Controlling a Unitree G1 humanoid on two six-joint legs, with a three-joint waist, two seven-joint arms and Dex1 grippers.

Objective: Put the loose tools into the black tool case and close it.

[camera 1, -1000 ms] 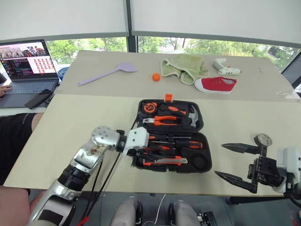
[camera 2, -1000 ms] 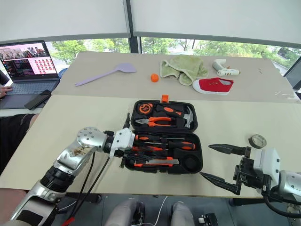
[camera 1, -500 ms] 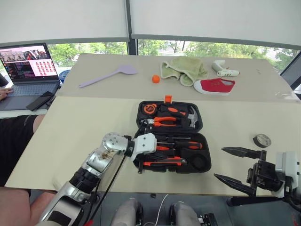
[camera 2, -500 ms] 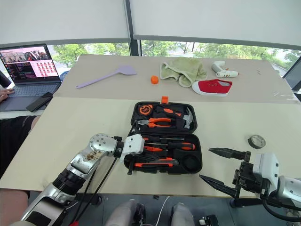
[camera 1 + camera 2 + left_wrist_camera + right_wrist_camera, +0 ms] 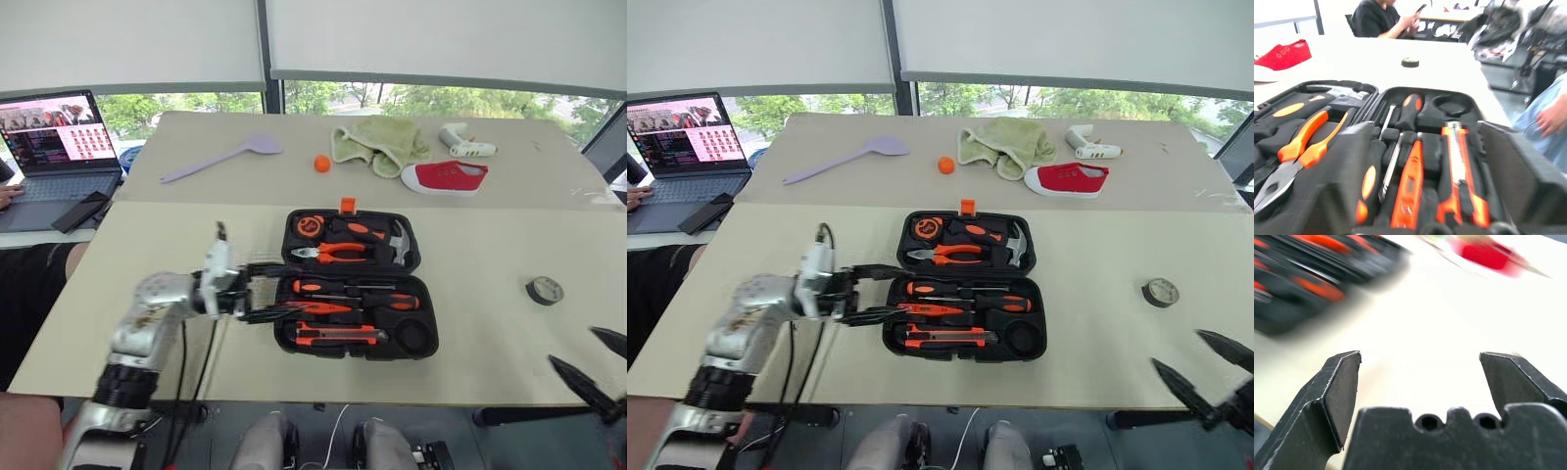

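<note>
Case (image 5: 358, 284) lies wide open on the near table (image 5: 176, 245), lid half away from the robot with its orange latch (image 5: 347, 205) at the far edge, tray half towards it, so every slot faces up for loading. Two screwdrivers (image 5: 358, 296) sit across the near half, a slim orange tester (image 5: 312, 307) just below them, the knife (image 5: 338, 335) along the front edge. The round pocket at the tray's right corner looks vacant, and that fits, because the tape roll (image 5: 545, 290) lies well apart on the table to the right. Left gripper (image 5: 263, 291) hangs level at the case's left rim, fingers spread and nothing between them. Right gripper (image 5: 595, 366) is low at the table's near right corner, spread and bare, on the tape's side.

Right eye: same layout. Pliers (image 5: 942, 257) and hammer (image 5: 1011, 241) fill the lid half. Spatula (image 5: 838, 161), ball (image 5: 945, 165), cloth (image 5: 1001, 145) and shoe (image 5: 1066, 179) lie on the far table, laptop (image 5: 684, 142) at the left.

Left wrist: camera looks across the tray from its left end; tools bedded in moulded grooves, tape roll beyond, a seated person behind.

Right wrist: both fingers (image 5: 1337, 391) stand apart over bare tabletop, gripping nothing.

My read: tape next, then the lid folds towards the robot.
</note>
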